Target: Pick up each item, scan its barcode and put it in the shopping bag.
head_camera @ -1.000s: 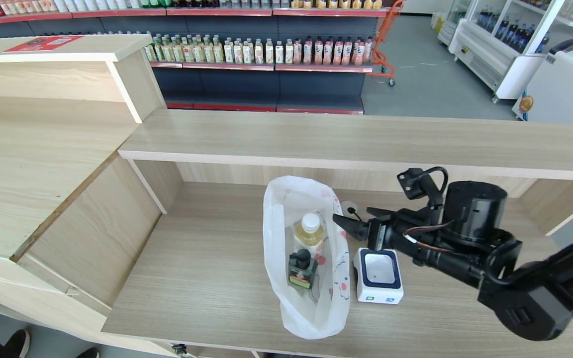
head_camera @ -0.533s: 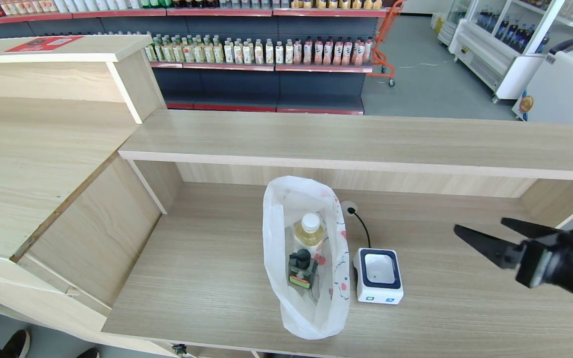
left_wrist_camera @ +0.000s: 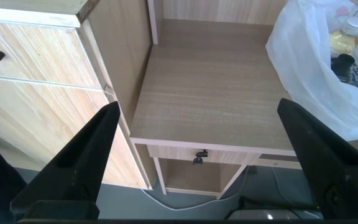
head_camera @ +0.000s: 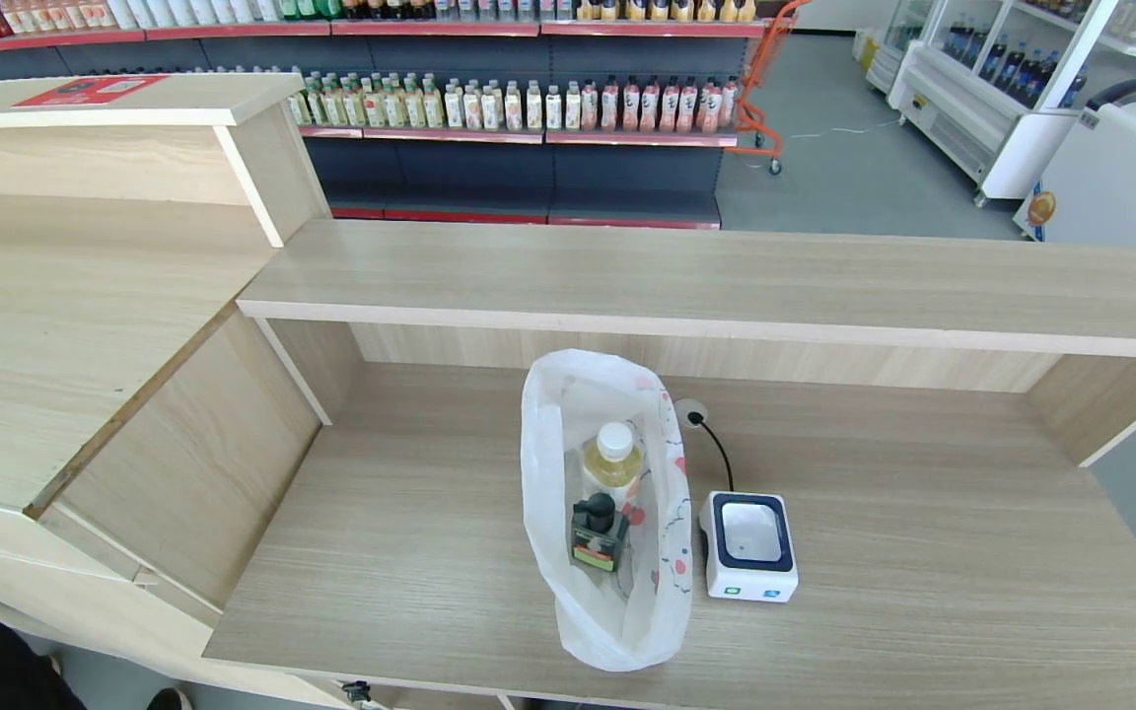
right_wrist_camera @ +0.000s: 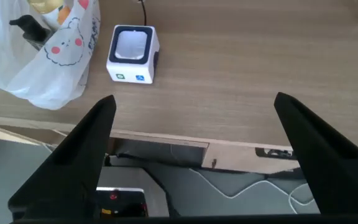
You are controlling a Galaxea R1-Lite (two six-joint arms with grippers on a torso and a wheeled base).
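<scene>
- While both grippers hang just off the near edge of the counter (head_camera: 410, 552), neither holds anything. The left gripper (left_wrist_camera: 197, 104) has its 2 black, tapered fingers spread wide, and the right gripper (right_wrist_camera: 194, 98) is spread just as wide.
- The bag (head_camera: 540, 473) stands on the counter, well apart from both grippers. It is farther in and to the right of the left one, and farther in and to the left of the right one.
- It is thin, crinkled white plastic with small red and dark prints, and its mouth gapes open upward.
- 2 items sit inside it. Nearer is a squat dark bottle (head_camera: 599, 532) with a black cap and a green and red label. Behind it, touching or nearly so, is a bottle of yellow drink (head_camera: 613, 456) with a round white cap.
- The scanner (head_camera: 748, 545) sits just beside the bag on its right. It is a white rounded box with a dark-framed glossy window facing up.
- A thin black cable (head_camera: 719, 449) curves from the scanner back to a round port in the counter.
- The counter is pale wood-grain laminate, flat and matte.
- A raised ledge (head_camera: 726, 276) of the same laminate runs along its far side.
- Beyond the ledge, shelves (head_camera: 529, 104) carry rows of bottles.
</scene>
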